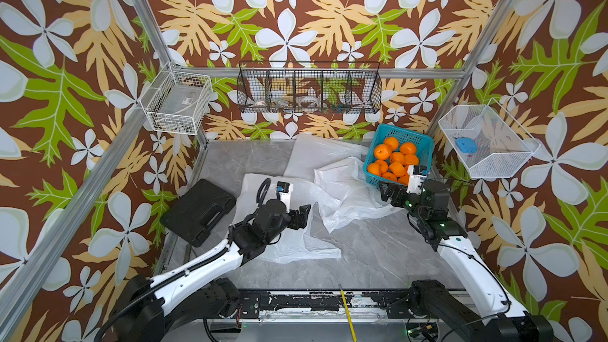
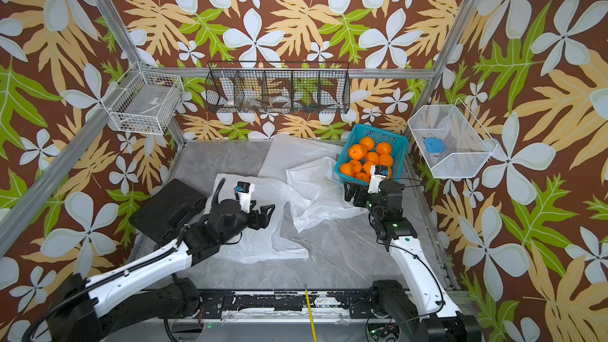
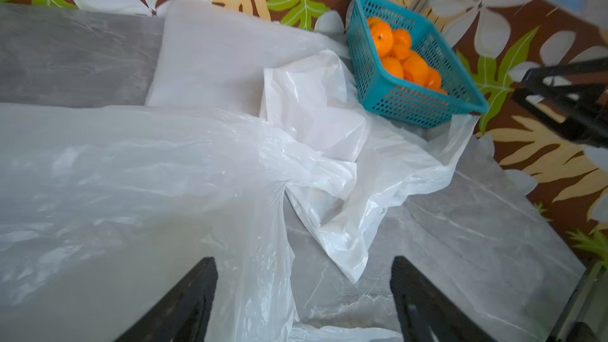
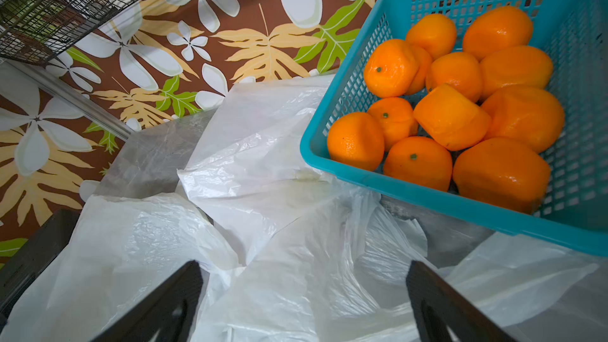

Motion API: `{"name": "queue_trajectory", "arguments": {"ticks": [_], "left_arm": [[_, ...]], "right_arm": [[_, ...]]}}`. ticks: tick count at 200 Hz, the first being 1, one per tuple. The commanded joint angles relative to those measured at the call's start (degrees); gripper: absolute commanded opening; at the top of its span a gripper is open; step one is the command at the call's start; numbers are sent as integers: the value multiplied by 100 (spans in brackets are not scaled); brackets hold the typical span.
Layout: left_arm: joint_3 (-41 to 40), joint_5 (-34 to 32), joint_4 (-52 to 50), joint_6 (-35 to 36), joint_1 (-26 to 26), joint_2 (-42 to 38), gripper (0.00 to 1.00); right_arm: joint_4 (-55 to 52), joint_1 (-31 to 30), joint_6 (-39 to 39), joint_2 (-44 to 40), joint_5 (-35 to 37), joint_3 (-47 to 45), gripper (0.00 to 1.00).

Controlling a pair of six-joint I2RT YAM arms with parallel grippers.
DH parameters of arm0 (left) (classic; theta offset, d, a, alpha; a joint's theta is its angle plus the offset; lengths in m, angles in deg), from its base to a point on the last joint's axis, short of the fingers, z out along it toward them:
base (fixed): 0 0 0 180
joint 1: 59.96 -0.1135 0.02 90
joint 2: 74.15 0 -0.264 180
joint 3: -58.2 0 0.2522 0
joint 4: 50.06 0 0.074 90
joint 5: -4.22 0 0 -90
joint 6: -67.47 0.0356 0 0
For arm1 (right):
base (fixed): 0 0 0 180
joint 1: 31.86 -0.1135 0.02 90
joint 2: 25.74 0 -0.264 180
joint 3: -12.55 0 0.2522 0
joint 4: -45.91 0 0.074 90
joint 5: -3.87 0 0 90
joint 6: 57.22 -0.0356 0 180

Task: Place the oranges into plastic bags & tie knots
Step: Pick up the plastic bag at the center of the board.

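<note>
— Where are the oranges?
— Piled in the teal basket, at the far right corner of the surface. The plastic bags lie crumpled beside it.
— And the tools?
— The left tool is spread wide over one bag. The right tool is spread wide by the basket, gripping nothing.

A robotics lab cell: aluminium frame, floral backdrop, wire baskets.

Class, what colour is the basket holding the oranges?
The basket is teal; clearest in the right wrist view.
</note>
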Motion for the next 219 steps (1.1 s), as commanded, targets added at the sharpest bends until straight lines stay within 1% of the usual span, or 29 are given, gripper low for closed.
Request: {"name": "queue_trajectory", "arguments": {"ticks": [1, 19, 31, 54, 109, 127, 140, 162, 185, 197, 205, 214, 219], "left_arm": [[398, -335, -542, -58, 183, 832, 79], [815, -737, -982, -37, 349, 1553, 78], [1073, -1059, -1325, 20, 464, 1970, 80], [1420, -1427, -1750, 72, 562, 2576, 83], [1906, -2287, -2440, 63, 651, 3393, 85], [1961, -2500, -2508, 53, 671, 3518, 83], [1983, -2673, -2531, 22, 679, 3588, 80], [1981, -2981, -2525, 10, 672, 3660, 73], [2008, -3186, -2536, 61, 680, 3714, 60], [2012, -3281, -2541, 72, 680, 3719, 48], [1996, -3354, -2536, 63, 680, 3708, 37], [1974, -3435, -2538, 63, 672, 3668, 28], [1960, -3497, -2541, 50, 680, 3634, 22]], "right_arm": [[-37, -5, -106, 188, -140, 134, 99], [-37, -8, -88, 273, -92, 186, 99], [-37, -2, -67, 303, -69, 206, 99], [-37, -1, -17, 400, -125, 226, 99], [-37, -2, 86, 420, -95, 158, 99], [-37, -5, 113, 445, -117, 153, 99], [-52, -2, 139, 479, -158, 171, 99], [-60, -5, 157, 516, -196, 197, 99], [-64, -5, 175, 534, -200, 210, 99], [-72, -6, 175, 534, -206, 210, 99], [-72, -7, 183, 543, -226, 211, 99], [-87, -5, 201, 553, -243, 222, 99], [-104, 0, 214, 556, -265, 235, 99]]}}
